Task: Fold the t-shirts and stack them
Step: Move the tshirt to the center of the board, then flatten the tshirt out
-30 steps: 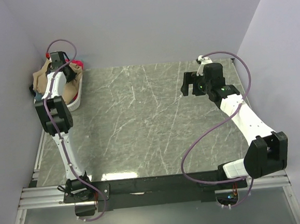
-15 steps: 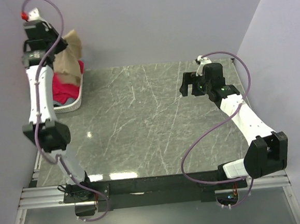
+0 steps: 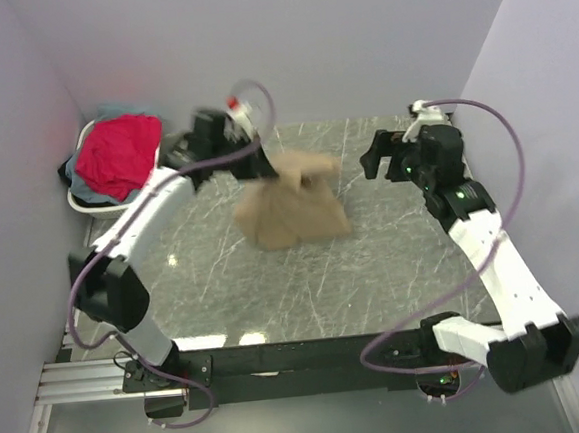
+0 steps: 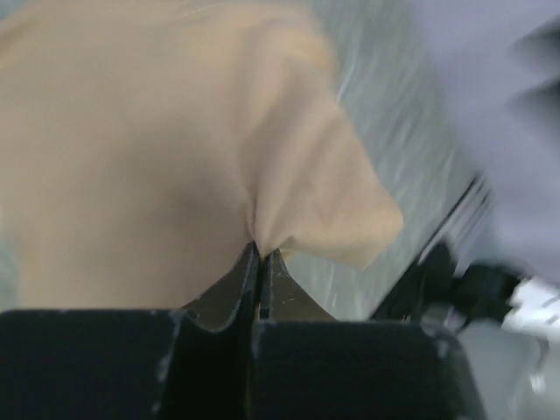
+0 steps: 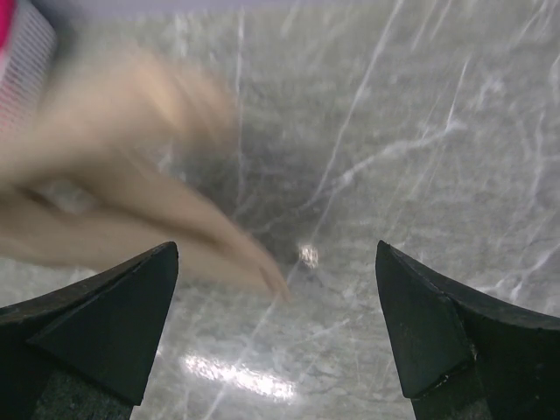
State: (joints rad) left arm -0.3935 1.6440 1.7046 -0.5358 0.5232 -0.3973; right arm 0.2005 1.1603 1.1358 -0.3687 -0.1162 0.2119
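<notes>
I judge the task barely begun: nothing is folded or stacked. My left gripper (image 4: 261, 254) is clamped on a pinch of the plain tan cloth t-shirt (image 3: 294, 214), which hangs bunched over mid-table. Its long axis runs from the pinch toward the near edge. The bright red-pink t-shirt (image 3: 119, 155) waits in the white oval plastic basket (image 3: 76, 200). My right gripper (image 5: 276, 262) stands wide and empty.

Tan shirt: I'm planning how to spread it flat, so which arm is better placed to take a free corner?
Right, probably. The left end effector is shut on the tan shirt, holding it up; the right end effector is open, empty, and facing the hanging cloth.
</notes>
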